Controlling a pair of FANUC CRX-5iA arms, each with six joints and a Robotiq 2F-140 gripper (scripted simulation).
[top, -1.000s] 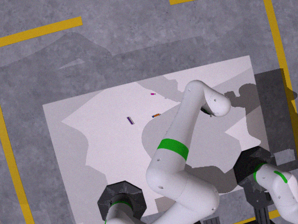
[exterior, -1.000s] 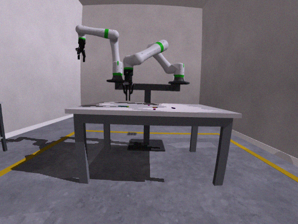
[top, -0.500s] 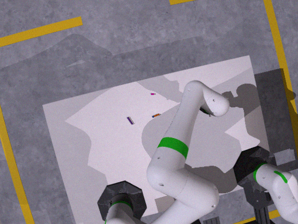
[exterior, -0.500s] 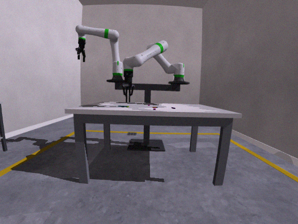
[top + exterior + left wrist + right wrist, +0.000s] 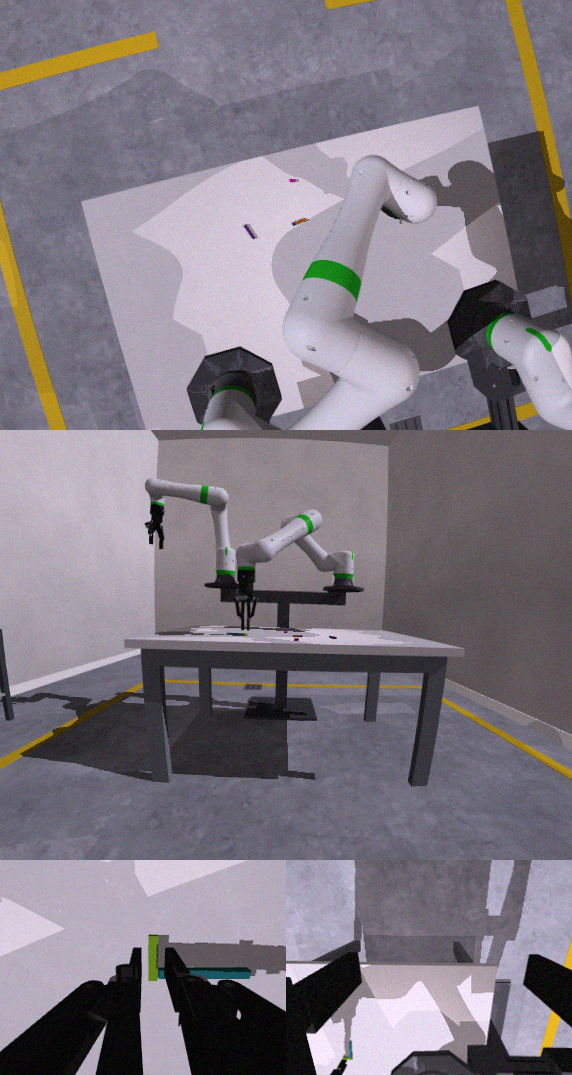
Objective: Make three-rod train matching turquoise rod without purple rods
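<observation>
A grey floor (image 5: 280, 50) (image 5: 300, 820) (image 5: 315, 903) with yellow lines spreads under the pale desk (image 5: 150, 280) (image 5: 295, 651) (image 5: 401, 1038), whose top is broken up by jagged patches of shadow. The left hand (image 5: 400, 221) (image 5: 245, 628) (image 5: 153, 961) (image 5: 343, 1063) points down just above the desk, its fingers slightly apart with a narrow gap and nothing gripped. In its wrist view the lime rod (image 5: 245, 634) (image 5: 153, 958) (image 5: 347, 1058) shows through that gap, lying flat. The turquoise rod (image 5: 235, 634) (image 5: 211, 973) (image 5: 350, 1048) lies crosswise to it, one end right beside the lime rod near one of its ends; whether they touch I cannot tell. Well apart from this pair, an orange rod (image 5: 301, 221) (image 5: 297, 635) lies with a small blue piece (image 5: 294, 224) at one end. A magenta rod (image 5: 293, 180) (image 5: 296, 639) lies on its own, and a purple rod (image 5: 250, 231) (image 5: 332, 637) lies slanted on the other side of the orange one. Another small pinkish piece (image 5: 285, 632) shows farther back in the exterior view, too small to identify. The right hand (image 5: 156, 545) (image 5: 441, 968) hangs high, away from the rods, its fingers wide open and holding nothing.
</observation>
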